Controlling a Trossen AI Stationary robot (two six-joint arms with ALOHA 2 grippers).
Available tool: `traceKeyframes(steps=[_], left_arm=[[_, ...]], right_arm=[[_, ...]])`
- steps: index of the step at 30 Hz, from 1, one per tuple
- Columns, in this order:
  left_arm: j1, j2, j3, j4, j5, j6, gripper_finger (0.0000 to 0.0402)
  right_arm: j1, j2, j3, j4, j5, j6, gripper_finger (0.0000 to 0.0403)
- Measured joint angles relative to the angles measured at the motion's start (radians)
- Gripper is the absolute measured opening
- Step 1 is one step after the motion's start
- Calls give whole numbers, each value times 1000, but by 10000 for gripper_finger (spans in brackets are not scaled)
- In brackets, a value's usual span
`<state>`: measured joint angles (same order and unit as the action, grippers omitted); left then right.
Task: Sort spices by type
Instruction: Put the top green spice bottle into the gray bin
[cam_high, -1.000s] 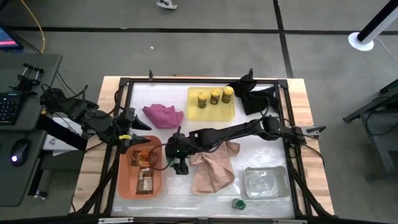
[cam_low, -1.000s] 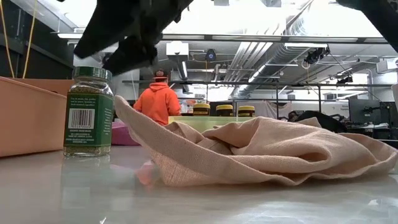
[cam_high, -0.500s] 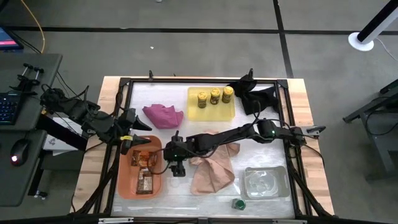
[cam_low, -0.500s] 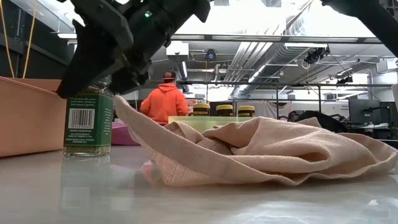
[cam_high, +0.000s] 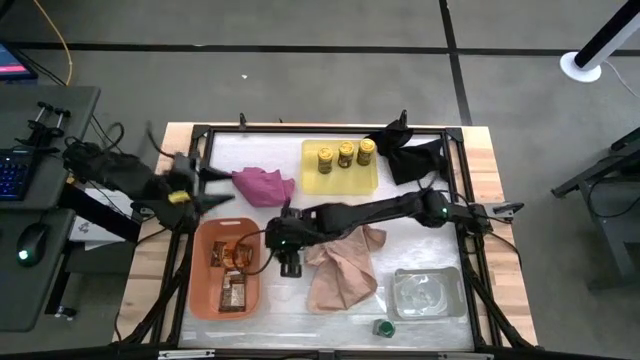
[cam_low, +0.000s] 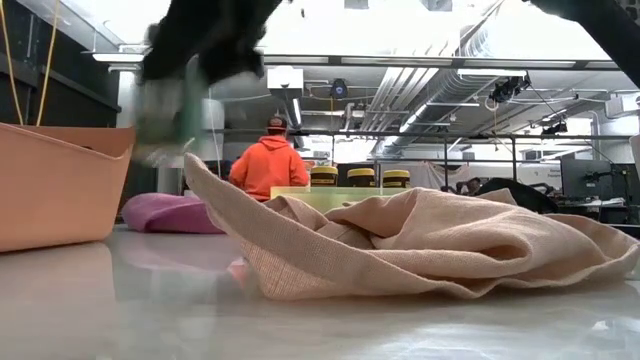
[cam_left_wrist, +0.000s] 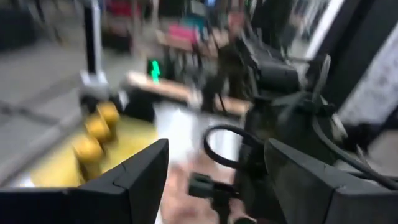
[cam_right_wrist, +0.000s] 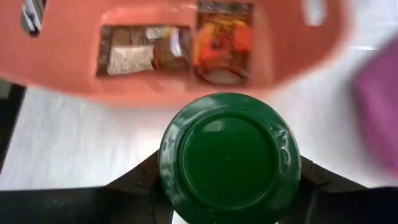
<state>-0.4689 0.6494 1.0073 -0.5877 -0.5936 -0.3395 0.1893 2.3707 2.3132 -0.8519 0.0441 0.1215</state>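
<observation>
green-lidded jar (cam_right_wrist: 229, 158) lifted off table, right tool (cam_right_wrist: 229, 186) gripping

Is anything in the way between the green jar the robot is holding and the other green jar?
Yes. The tan cloth lies between the held green jar, in the right tool, and the other green jar near the table's front edge.

Motion blur smears the lifted green-lidded jar (cam_low: 172, 105) (label unreadable) and left tool (cam_high: 205, 187)
</observation>
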Motion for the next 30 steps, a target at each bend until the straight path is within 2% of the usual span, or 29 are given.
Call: traceKeyframes(steps=[2, 6, 10, 14, 19, 23, 26, 30], left_arm=[[0, -19, 0, 77, -34, 97, 250], [22, -33, -59, 308, -11, 215, 250], [63, -26, -198, 550, 82, 213, 250], [106, -5, -347, 708, 113, 98, 250], [130, -3, -440, 785, 132, -36, 250], [131, -1, -454, 775, 134, -51, 250], [131, -3, -451, 783, 120, -51, 250], [131, -2, -452, 781, 92, -51, 250]], right_arm=[[-1, -23, 47, -134, 34, -15, 187], [4, -161, -68, -271, 86, 64, 187], [54, -324, -248, -371, 170, 199, 187], [138, -517, -508, -329, 200, 416, 187], [287, -745, -806, -277, 205, 749, 187], [406, -865, -962, -232, 181, 937, 187], [468, -892, -1025, -219, 125, 969, 187], [532, -884, -1077, -211, 78, 874, 187]])
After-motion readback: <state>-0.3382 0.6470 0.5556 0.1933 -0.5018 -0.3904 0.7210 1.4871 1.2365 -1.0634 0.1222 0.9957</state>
